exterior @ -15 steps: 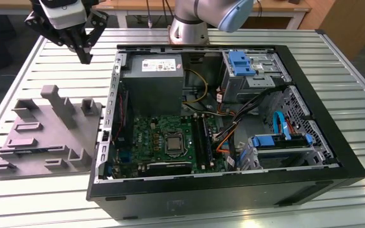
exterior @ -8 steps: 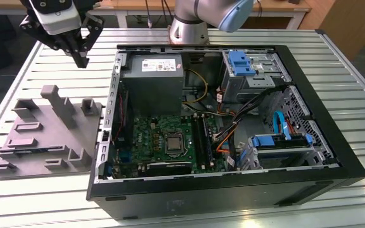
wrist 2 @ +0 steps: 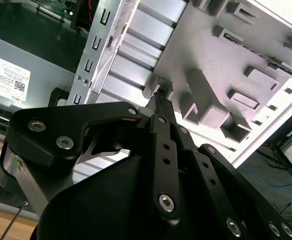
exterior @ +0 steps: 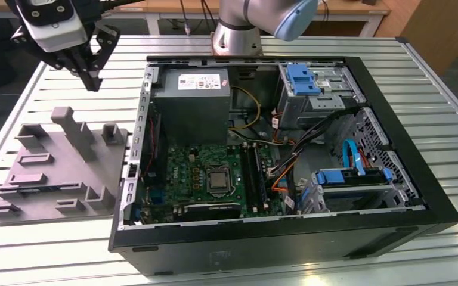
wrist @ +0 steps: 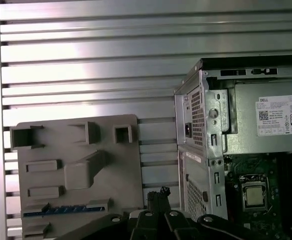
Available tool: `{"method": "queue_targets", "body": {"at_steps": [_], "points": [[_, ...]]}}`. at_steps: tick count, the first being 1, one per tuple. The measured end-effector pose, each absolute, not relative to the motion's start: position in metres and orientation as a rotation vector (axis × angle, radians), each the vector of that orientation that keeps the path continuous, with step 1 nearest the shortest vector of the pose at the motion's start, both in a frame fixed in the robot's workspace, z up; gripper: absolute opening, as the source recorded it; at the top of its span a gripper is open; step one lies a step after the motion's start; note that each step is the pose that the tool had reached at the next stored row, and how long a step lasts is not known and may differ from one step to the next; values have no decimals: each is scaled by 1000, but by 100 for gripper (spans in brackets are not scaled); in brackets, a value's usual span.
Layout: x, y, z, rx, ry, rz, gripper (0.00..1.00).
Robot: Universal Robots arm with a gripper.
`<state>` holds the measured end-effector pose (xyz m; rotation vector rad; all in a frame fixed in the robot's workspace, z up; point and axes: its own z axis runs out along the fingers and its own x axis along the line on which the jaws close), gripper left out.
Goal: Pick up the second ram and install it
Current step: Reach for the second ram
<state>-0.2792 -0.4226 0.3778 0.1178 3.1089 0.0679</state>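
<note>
The second ram lies edge-on as a thin dark-bluish strip in a slot of the grey moulded tray, at the tray's end farthest from my gripper. In the exterior view the ram sits low on the tray, at that view's left. My gripper hangs high over the table beyond the tray's far end, near the computer case's back corner. Its fingers meet at the tips, shut with nothing between them, as both wrist views show. The black socket rails lie on the motherboard inside the case.
The open computer case takes up the middle and the exterior view's right, with a power supply, drive cages and loose cables inside. Its metal side wall stands between tray and motherboard. Everything rests on a slatted aluminium table.
</note>
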Motion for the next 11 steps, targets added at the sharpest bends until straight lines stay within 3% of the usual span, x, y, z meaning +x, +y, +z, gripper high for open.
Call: {"method": "queue_targets", "body": {"at_steps": [11], "points": [[-294,-433,374,118,3109,68,11]]}}
